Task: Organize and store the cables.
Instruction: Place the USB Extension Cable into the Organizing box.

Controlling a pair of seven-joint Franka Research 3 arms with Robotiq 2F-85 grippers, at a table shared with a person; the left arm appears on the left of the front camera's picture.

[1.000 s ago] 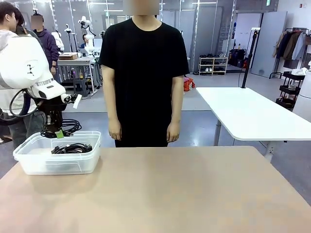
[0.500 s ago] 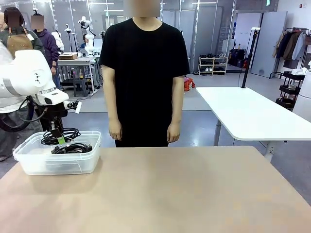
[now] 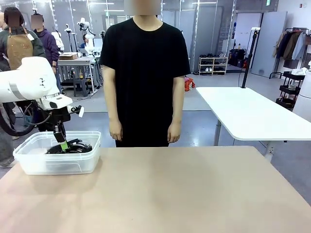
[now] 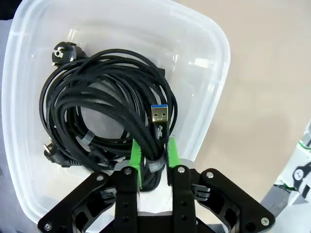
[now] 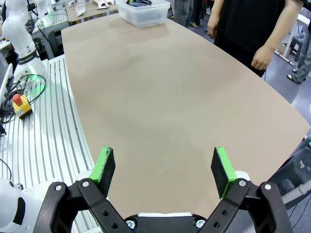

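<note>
Down in the clear tub (image 4: pixel 214 97) at the table's (image 3: pixel 184 189) far left lie the coiled cables (image 4: pixel 102 111). Left pincer (image 4: pixel 154 158) is narrow, green pads flanking a strand by the USB plug (image 4: pixel 159 116); grip uncertain. Risk: lifting away snags that strand and drags coils out. Right pincer (image 5: pixel 164 167) gapes wide, holding nothing.

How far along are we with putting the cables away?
Done: the coiled cables lie in the clear plastic bin at the table's left end. In hand: the left gripper is down in the bin, its green pads on either side of one cable strand near the USB plug. Left: free that strand and lift the arm out. The right gripper hangs open over bare table.
</note>
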